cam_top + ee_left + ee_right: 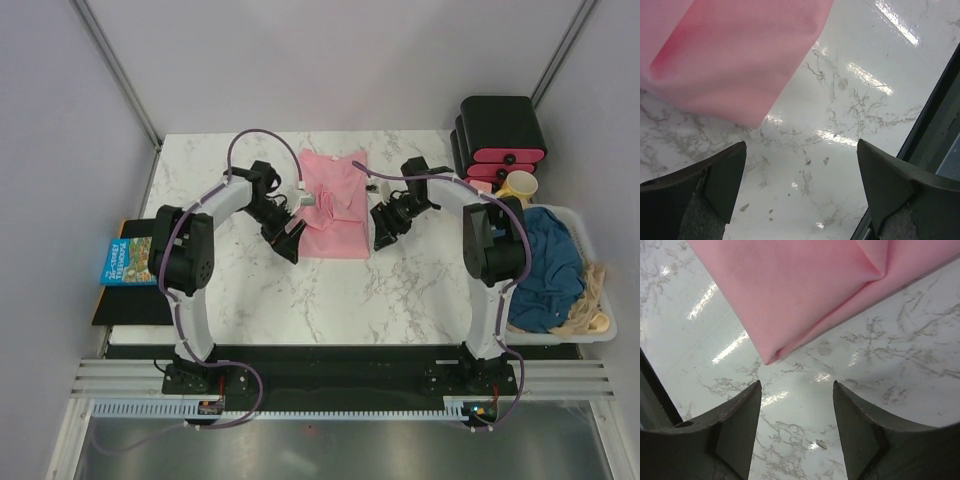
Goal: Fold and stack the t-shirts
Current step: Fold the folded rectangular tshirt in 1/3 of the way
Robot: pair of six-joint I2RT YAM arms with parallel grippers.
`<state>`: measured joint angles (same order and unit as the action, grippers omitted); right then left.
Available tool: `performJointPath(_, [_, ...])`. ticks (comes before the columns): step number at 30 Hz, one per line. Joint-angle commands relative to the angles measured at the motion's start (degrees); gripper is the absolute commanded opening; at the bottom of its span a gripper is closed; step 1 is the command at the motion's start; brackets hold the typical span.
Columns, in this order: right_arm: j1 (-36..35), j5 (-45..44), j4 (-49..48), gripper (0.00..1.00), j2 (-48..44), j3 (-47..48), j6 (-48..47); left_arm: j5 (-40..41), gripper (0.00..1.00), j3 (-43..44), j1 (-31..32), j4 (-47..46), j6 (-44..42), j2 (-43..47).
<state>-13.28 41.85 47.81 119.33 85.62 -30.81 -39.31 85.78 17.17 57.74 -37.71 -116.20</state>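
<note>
The light pink t-shirt (335, 205) lies folded into a narrow rectangle on the marble table (300, 300), at mid-back. My left gripper (290, 243) hovers just off its near left corner, open and holding nothing. In the left wrist view the pink t-shirt (735, 55) lies beyond the wide-apart jaws of my left gripper (801, 150), over bare marble. My right gripper (384, 238) stands open off the near right corner. The right wrist view has the pink t-shirt's corner (805, 290) just ahead of my right gripper (796, 385). The dark teal-blue t-shirt (548, 265) sits bunched in a white basket (560, 338) on the right.
Black boxes with pink fronts (500, 135) stand stacked at the back right, with a yellow cup (520, 185) in front of them. Beige cloth (592, 300) hangs at the basket's right side. A blue book (125, 262) lies on a black mat off the table's left edge.
</note>
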Motion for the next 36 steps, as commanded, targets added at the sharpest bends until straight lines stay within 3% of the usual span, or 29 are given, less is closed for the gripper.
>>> performJointPath(1, [0.10, -7.73, -0.88, 0.67, -5.50, 1.20, -2.76, 7.75, 1.00, -0.96, -0.38, -0.87, -2.98, 7.04])
performJointPath(7, [-3.41, -16.68, -1.84, 0.66, -7.70, 5.43, -6.36, 10.57, 1.00, -1.05, -0.29, -1.83, -1.93, 8.62])
performJointPath(15, [-11.15, -27.95, -12.47, 0.63, -7.45, 6.48, -10.15, 13.47, 1.00, -0.08, -1.52, -6.49, 2.02, 10.47])
performJointPath(21, [-15.72, -30.68, -16.08, 0.59, -4.81, 7.19, -11.56, 16.63, 1.00, -1.93, -5.65, -12.82, 7.30, 13.98])
performJointPath(36, [-20.64, -33.06, -23.64, 0.51, 1.17, 7.98, -11.47, 17.25, 1.00, -5.97, -10.84, -14.14, 7.92, 16.89])
